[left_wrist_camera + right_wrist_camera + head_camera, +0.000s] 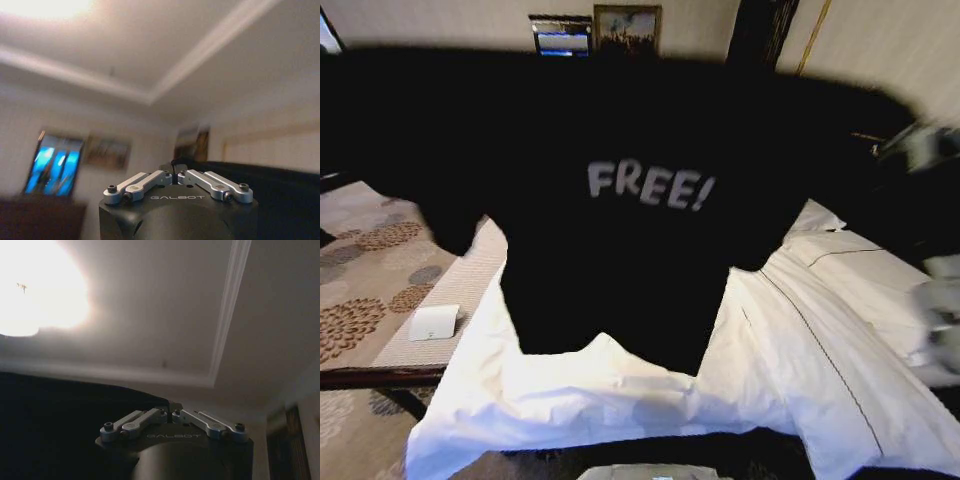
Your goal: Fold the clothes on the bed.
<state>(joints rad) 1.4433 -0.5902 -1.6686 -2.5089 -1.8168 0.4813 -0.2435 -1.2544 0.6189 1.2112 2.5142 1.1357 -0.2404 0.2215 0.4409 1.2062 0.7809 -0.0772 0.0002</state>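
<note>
The clothes are one black T-shirt [640, 260] with white "FREE!" lettering, held up in the air and spread wide in front of the head camera, its hem hanging just above the bed [790, 360]. My left gripper [174, 173] points up toward the ceiling, shut on an upper edge of the shirt, and the black fabric [280, 195] stretches away from it. My right gripper [170, 413] is also raised and shut on the other upper edge, with black cloth [60, 425] spreading beside it.
The bed has a rumpled white duvet and a pillow [817, 216] behind the shirt. To the left lies floral carpet [360, 300] and a bench with a white item [432, 322]. A picture hangs on the far wall. A blurred grey arm part [932, 148] shows at right.
</note>
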